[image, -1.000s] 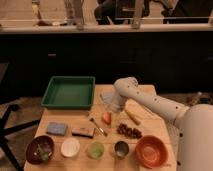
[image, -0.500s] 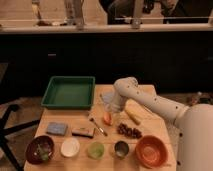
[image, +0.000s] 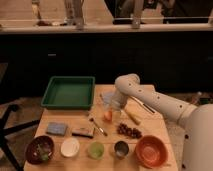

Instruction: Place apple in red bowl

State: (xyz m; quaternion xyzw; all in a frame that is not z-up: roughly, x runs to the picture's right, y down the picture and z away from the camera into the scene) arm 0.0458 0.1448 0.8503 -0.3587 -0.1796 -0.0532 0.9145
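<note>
apple (image: 107,116): small, orange-red, at the gripper (image: 111,112) | red bowl (image: 151,151): wide, upright, lower right of view, well apart

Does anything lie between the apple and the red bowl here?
Yes. The dark grape bunch lies on the table between the apple, which sits just under the hand, and the red bowl.

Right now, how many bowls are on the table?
3, all in the front row: dark maroon bowl with greens at the left end, white bowl beside it, red bowl at the right end. None seems hidden. The gripper is at the apple, behind the row.
</note>
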